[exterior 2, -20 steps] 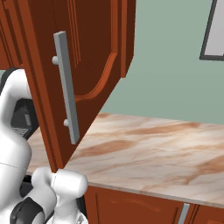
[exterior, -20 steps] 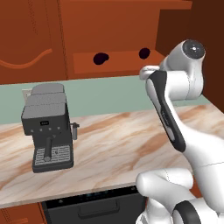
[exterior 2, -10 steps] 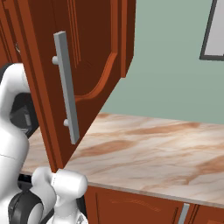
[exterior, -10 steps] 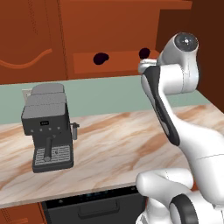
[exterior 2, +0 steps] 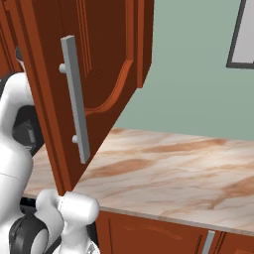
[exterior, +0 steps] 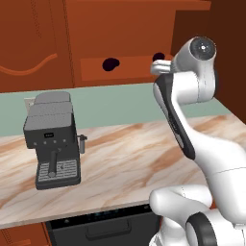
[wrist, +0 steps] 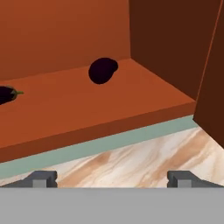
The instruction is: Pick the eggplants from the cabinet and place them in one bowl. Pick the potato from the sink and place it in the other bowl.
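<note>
Facing rounded dark eggplants (wrist: 103, 70) on smooth wooden cabinet (wrist: 78, 105) shelf, fingers (wrist: 41, 178) wide.

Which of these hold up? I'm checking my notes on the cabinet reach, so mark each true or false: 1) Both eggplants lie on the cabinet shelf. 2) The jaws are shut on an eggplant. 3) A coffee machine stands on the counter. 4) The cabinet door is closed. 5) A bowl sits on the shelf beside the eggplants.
1) True: one eggplant lies near the shelf's back corner, the other eggplant farther along the cabinet shelf.
2) False: the gripper has its jaws wide apart, holding nothing.
3) True: the coffee machine stands on the counter.
4) False: the cabinet door stands swung open.
5) False: no bowl is visible there.
</note>
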Robot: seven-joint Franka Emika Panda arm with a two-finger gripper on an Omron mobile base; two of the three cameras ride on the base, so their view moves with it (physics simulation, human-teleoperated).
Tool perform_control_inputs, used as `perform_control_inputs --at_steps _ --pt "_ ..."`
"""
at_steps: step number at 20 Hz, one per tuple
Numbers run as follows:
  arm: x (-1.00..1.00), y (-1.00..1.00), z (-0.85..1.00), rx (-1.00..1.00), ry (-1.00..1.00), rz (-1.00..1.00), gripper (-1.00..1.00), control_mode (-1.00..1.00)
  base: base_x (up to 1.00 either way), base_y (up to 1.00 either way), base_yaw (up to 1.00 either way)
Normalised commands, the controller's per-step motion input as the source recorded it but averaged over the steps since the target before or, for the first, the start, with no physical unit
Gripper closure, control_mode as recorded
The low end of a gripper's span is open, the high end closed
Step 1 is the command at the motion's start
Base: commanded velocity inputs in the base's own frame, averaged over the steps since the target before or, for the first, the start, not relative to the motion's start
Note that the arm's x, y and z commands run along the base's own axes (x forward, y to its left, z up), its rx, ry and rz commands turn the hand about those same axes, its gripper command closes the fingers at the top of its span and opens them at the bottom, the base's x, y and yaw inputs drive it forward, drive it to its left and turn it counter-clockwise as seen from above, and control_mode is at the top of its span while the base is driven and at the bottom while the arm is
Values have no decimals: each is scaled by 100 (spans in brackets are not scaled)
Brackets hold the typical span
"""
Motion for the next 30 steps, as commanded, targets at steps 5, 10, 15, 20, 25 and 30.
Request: perform_control_inputs --at_steps 5,10,15,20,25,30 --pt "21 0 3 -3 -6 0 -100 -100 0 0 0" --pt "28 2 6 -3 0 0 -100 -100 0 0 0" --pt "29 0 9 0 5 0 -100 -100 0 0 0" --pt "31 0 13 0 8 0 -100 -100 0 0 0" --pt "31 0 12 0 4 0 -100 -100 0 0 0" --pt "28 -2 9 0 4 0 -100 -100 0 0 0"
